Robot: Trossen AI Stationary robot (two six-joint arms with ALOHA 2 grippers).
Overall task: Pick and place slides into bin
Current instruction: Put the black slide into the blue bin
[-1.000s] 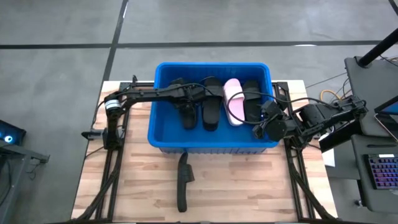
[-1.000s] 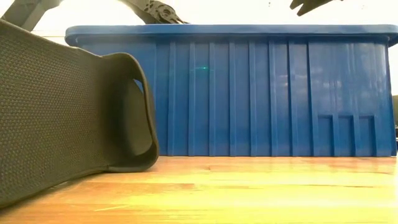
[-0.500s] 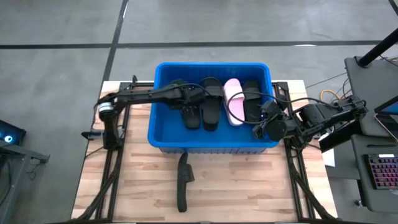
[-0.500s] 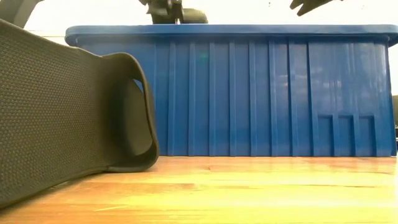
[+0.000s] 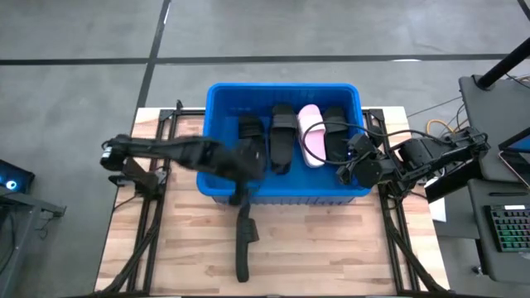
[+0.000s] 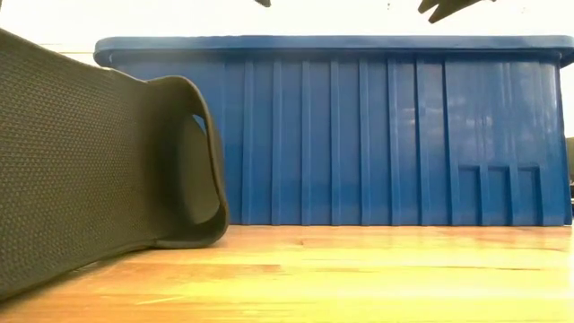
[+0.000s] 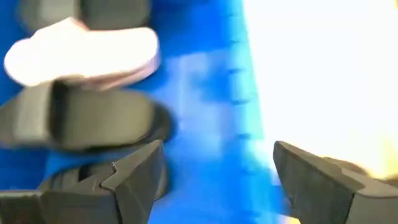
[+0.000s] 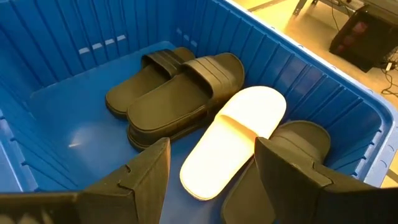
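The blue bin (image 5: 217, 178) stands at the middle of the table. In it lie three black slides (image 5: 281, 136) and one pink slide (image 5: 310, 132), soles down on the bin's floor. Another black slide (image 5: 243, 244) stands on its side edge on the table in front of the bin, and fills the left of the low view (image 6: 90, 161). My left gripper (image 5: 246, 170) is open and empty above the bin's near wall (image 7: 217, 93). My right gripper (image 5: 348, 171) is open and empty over the bin's near right corner, above the slides (image 8: 233, 140).
Bare wooden table lies left and right of the standing slide, in front of the bin. Cables and equipment (image 5: 489, 207) sit past the table's right edge. The bin's rim (image 6: 332, 42) stands high above the tabletop.
My left gripper has drawn back from inside the bin's left part toward the table's near edge and now hangs over the near wall. Its arm has swung toward the near edge. The slides have kept their places. My right gripper has kept still.
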